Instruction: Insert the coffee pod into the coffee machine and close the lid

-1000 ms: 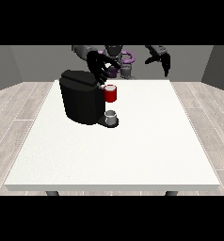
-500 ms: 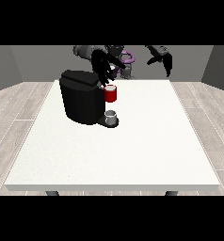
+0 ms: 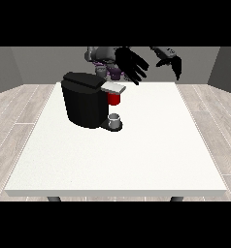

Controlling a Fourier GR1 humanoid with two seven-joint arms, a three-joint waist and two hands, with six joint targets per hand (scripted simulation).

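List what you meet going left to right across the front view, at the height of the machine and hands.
Black boxy coffee machine → red thing at the machine → black hand with spread fingers above the table's far edge → second black hand, raised at the view's right. The small grey cup on the machine's base overlaps, so it is left out.

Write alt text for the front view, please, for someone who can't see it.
A black coffee machine stands on a large white table, with a red thing at the machine and a small grey cup on its base. Behind it, a robot raises two black hands: one with fingers spread above the table's far edge, the other at the view's right.
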